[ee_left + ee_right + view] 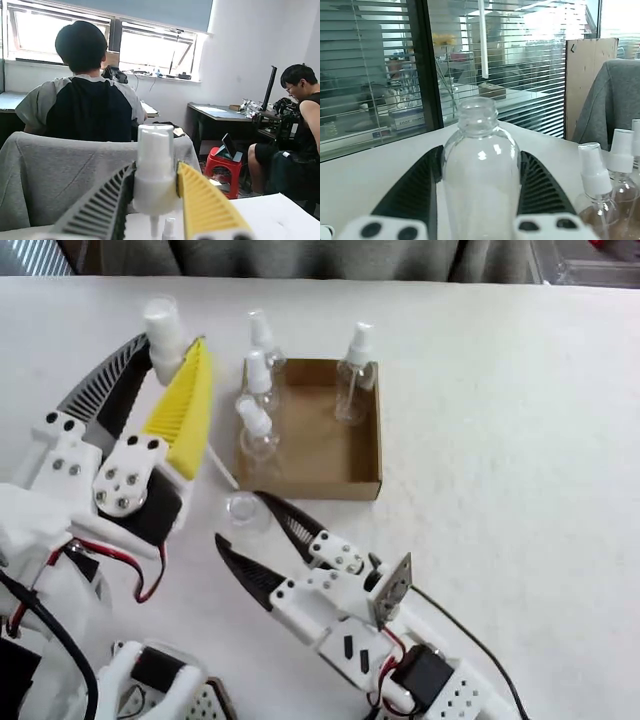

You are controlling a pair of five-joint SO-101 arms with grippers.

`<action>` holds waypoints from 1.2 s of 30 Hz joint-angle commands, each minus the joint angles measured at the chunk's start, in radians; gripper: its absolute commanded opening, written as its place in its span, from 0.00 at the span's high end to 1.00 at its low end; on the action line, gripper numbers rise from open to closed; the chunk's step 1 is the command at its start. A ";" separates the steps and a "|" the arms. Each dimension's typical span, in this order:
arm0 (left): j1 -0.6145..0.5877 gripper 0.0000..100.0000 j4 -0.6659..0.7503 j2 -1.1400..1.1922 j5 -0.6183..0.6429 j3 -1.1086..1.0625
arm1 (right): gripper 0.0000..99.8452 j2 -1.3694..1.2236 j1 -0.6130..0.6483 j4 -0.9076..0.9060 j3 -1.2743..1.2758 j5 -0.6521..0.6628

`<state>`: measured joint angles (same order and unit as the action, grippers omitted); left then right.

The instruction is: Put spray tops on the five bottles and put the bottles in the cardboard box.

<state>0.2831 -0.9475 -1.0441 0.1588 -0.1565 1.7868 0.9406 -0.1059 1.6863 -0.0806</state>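
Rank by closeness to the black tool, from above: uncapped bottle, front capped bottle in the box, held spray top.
1. Uncapped bottle, right at the black tool.
2. Front capped bottle, in the box's left side.
3. Spray top, far left in the yellow tool.

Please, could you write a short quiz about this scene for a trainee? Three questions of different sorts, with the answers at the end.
1. How many bottles stand in the box?
2. True or false: the bottle between the right gripper's fingers stands inside the box.
3. What does the left gripper hold? A) a bottle B) a spray top C) nothing

Key: 1. four; 2. false, it is on the table beside the box; 3. B
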 commanded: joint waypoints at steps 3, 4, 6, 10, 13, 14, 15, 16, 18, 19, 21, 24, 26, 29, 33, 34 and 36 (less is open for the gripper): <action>0.035 0.98 -0.048 0.042 0.009 -0.002 | 0.98 0.013 0.002 -0.007 0.005 0.006; 0.035 0.98 -0.066 0.039 0.009 0.000 | 0.98 0.013 0.002 -0.007 0.005 0.006; 0.036 0.98 -0.083 0.036 0.009 0.000 | 0.98 0.013 0.002 -0.007 0.005 0.006; 0.035 0.98 -0.098 0.035 0.005 0.000 | 0.98 0.013 0.002 -0.007 0.005 0.006; 0.036 0.98 -0.124 0.035 0.009 0.000 | 0.98 0.013 0.002 -0.007 0.005 0.006; 0.036 0.98 -0.132 0.035 0.009 -0.002 | 0.98 0.013 0.002 -0.007 0.005 0.006; 0.036 0.98 -0.140 0.035 0.009 -0.002 | 0.98 0.013 0.002 -0.007 0.005 0.006; 0.036 0.98 -0.147 0.035 0.011 -0.002 | 0.98 0.013 0.002 -0.007 0.005 0.006; 0.048 0.98 -0.167 0.035 0.011 -0.002 | 0.98 0.013 0.002 -0.007 0.005 0.006; 0.071 0.98 -0.178 0.035 0.011 -0.002 | 0.98 0.013 0.002 -0.007 0.005 0.006; 0.116 0.98 -0.196 0.033 0.011 -0.002 | 0.98 0.013 0.002 -0.007 0.005 0.006; 0.151 0.98 -0.212 0.033 0.011 0.000 | 0.98 0.013 0.002 -0.007 0.005 0.006; 0.153 0.98 -0.224 0.035 0.011 -0.002 | 0.98 0.013 -0.001 -0.007 0.005 0.006; 0.159 0.98 -0.253 0.035 0.008 -0.002 | 0.98 0.015 -0.002 -0.007 0.005 0.006; 0.159 0.98 -0.307 0.033 0.009 -0.002 | 0.98 0.015 -0.002 -0.007 0.005 0.008; 0.159 0.98 -0.321 0.033 0.009 -0.006 | 0.98 0.015 -0.002 -0.007 0.005 0.008; 0.160 0.98 -0.324 0.031 0.009 -0.041 | 0.98 0.015 -0.002 -0.007 0.005 0.008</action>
<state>0.4304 -1.2574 -1.0441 0.1588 -0.1672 1.7868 0.9436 -0.1059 1.6863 -0.0806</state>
